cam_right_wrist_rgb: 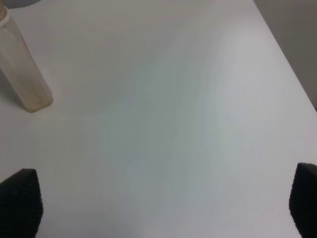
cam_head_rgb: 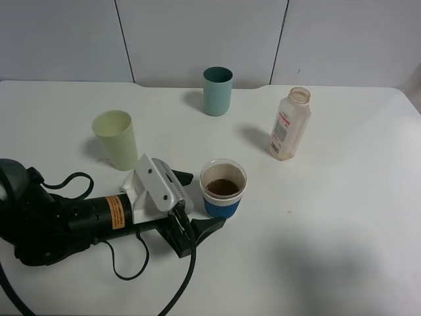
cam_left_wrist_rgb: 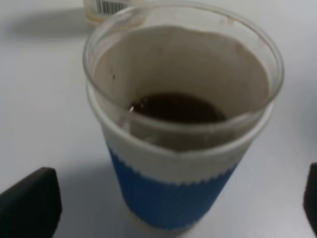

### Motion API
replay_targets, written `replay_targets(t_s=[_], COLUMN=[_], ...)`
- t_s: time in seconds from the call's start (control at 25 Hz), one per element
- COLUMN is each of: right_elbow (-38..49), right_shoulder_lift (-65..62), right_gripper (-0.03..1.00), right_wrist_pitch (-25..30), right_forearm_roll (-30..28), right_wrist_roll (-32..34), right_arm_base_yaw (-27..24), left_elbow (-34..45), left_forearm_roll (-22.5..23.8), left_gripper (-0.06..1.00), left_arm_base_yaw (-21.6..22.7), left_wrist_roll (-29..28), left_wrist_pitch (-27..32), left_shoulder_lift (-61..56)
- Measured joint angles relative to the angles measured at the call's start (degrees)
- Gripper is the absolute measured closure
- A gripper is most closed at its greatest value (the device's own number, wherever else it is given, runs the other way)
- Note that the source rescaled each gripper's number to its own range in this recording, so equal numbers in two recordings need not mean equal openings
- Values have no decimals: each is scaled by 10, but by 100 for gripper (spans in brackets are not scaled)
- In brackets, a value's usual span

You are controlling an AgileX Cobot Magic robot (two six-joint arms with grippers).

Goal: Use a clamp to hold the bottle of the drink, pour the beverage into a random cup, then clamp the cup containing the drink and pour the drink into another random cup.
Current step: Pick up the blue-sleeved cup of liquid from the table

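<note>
**Cropped and unreadable parts**

In the left wrist view the bottle (cam_left_wrist_rgb: 111, 7) is cut to its barcoded base. The blue-sleeved cup (cam_left_wrist_rgb: 173, 163) just keeps its foot in view, and the left pincer (cam_left_wrist_rgb: 171, 203) shows only dark fingertips (cam_left_wrist_rgb: 29, 206) at the edges. In the high view the print on the bottle's label (cam_head_rgb: 281, 130) is too small to read.

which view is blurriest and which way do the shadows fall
Left wrist view is softest: the blue-sleeved cup fills it, edges smeared. Exterior high view is sharp, with the teal cup and bottle casting soft shadows leftward. Right wrist view: a broad faint shadow on the table.
</note>
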Motion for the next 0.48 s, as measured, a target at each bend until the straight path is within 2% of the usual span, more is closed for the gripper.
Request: replay_targets(t_s=[0.48], right_elbow=[0], right_shoulder_lift=[0], right_gripper=[-3], right_wrist_pitch=[0], right_forearm_roll=[0], right_wrist_roll=[0], right_arm_base_yaw=[0], left_elbow=[-40], left_forearm_roll=[7], left_gripper=[-5], left_arm_base_yaw=[0], left_wrist_roll=[2], left_wrist_pitch=[-2], left_shoulder_lift=[38])
